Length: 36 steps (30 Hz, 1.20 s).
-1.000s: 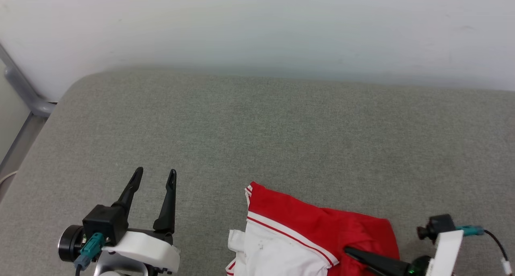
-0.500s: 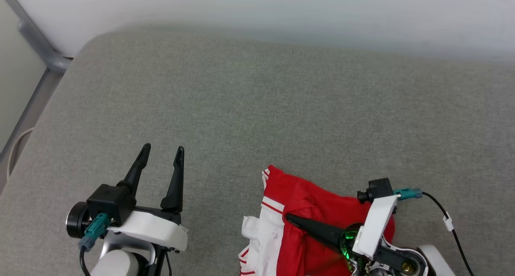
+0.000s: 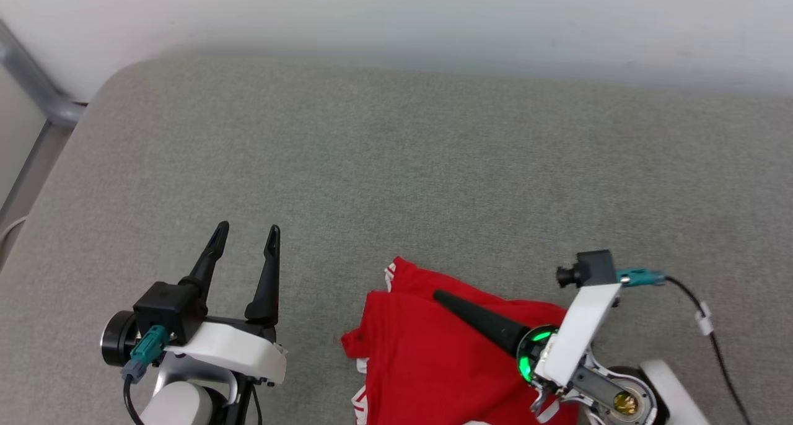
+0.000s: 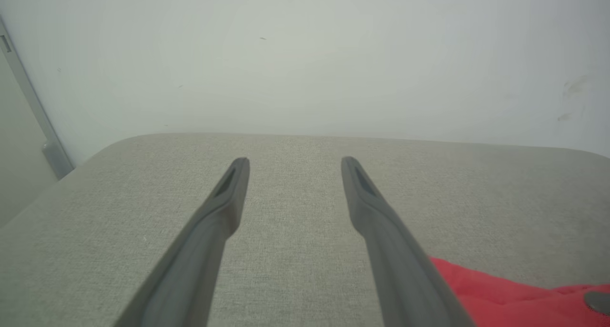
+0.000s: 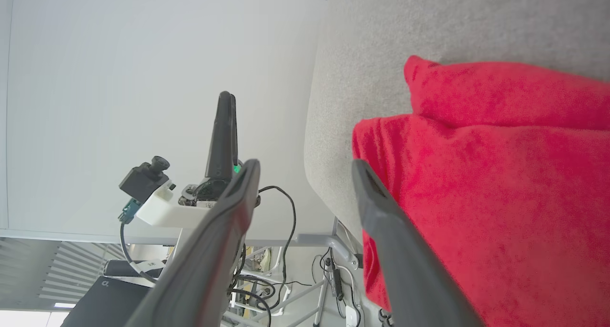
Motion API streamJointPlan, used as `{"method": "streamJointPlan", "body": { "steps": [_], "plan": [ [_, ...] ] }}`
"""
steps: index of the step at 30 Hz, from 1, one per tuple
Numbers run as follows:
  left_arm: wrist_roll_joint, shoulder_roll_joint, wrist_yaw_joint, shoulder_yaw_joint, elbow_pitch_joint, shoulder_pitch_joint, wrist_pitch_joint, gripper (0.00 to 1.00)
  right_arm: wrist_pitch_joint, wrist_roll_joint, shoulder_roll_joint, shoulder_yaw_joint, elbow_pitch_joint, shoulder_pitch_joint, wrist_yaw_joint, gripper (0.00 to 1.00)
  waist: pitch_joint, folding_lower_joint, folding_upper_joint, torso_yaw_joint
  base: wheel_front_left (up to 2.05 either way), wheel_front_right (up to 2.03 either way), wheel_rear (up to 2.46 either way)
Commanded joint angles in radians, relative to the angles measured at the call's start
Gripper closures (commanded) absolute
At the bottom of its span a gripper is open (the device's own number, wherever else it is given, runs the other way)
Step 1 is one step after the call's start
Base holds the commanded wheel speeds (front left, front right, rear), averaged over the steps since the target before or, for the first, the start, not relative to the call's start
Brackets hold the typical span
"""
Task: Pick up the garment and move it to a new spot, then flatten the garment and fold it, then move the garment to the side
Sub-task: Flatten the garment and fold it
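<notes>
The garment (image 3: 427, 357) lies folded over at the lower centre of the head view, on the grey bench (image 3: 396, 165). The right tool (image 5: 306, 164) stands wide and grips nothing, one finger stretched over the red cloth. The left tool (image 3: 248, 228), at lower left, is also wide and empty, apart from the garment.

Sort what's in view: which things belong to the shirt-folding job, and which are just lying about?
Job: the garment, folded over on the grey pad; right tool, open, close to it; left tool, open.
Not job: white wall; grey metal frame.
</notes>
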Motion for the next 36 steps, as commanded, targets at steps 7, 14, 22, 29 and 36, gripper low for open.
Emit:
{"method": "streamJointPlan", "body": {
  "steps": [7,14,22,29,36],
  "plan": [
    [-0.001,0.001,0.005,0.007,0.005,0.026,-0.005,0.00,-0.249,-0.245,-0.104,-0.039,-0.118,0.039,0.000,0.00,-0.059,-0.0001,0.0000,-0.063,0.00,0.00,0.00],
    [-0.003,0.007,0.016,0.015,0.007,0.047,-0.006,0.00,-0.466,-0.618,-0.144,-0.189,-0.128,0.101,0.000,0.00,-0.086,-0.0001,0.0000,-0.094,0.00,0.00,0.00],
    [0.002,0.009,0.026,0.035,0.024,0.089,-0.008,0.00,-0.542,-0.959,-0.087,-0.385,-0.225,0.213,0.000,0.00,-0.137,-0.0001,0.0000,-0.111,0.00,0.00,0.00],
    [0.001,0.012,0.027,0.054,0.036,0.135,-0.009,0.00,-0.568,-1.141,-0.038,-0.444,-0.330,0.296,-0.001,0.00,-0.169,-0.0001,0.0000,-0.128,0.00,0.00,0.00],
    [0.029,-0.001,0.026,0.078,0.031,0.169,-0.009,0.00,-0.551,-1.189,-0.022,-0.429,-0.387,0.342,-0.001,0.00,-0.183,-0.0001,0.0000,-0.130,0.00,0.00,0.00]
  ]
}}
